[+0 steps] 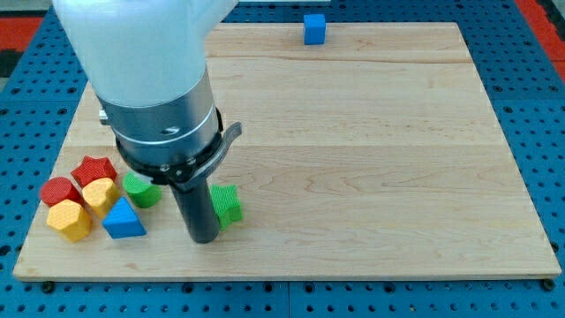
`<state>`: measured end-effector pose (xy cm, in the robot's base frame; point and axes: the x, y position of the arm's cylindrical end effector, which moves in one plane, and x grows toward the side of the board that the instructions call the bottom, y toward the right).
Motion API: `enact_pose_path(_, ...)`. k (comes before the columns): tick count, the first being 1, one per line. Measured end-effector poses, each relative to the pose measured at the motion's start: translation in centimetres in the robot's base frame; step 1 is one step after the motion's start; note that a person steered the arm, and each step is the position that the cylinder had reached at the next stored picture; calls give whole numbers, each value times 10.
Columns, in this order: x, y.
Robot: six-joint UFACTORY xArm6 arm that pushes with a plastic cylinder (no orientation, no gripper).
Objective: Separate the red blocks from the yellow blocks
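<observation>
Wooden board [353,132]: my tip [204,238] sits right of touching red blocks [78,179] and yellow blocks [84,205].

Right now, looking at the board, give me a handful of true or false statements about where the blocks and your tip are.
1. My tip sits just left of a green block. True.
2. The blue cube lies among the red and yellow blocks. False: it stands alone at the view's top edge.
3. The red star and the yellow block below it are touching. True.
4. The blue triangle is at the view's right. False: it is at the bottom left, beside the cluster.
5. The reds and yellows are already separated. False: the red block adjoins the yellow block.
</observation>
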<state>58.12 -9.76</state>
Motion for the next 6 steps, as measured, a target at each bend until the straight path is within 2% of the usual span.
enact_pose_path(1,33,-58)
enact_pose_path(3,22,-190)
enact_pose_path(4,2,-179)
enact_pose_path(6,-63,-109)
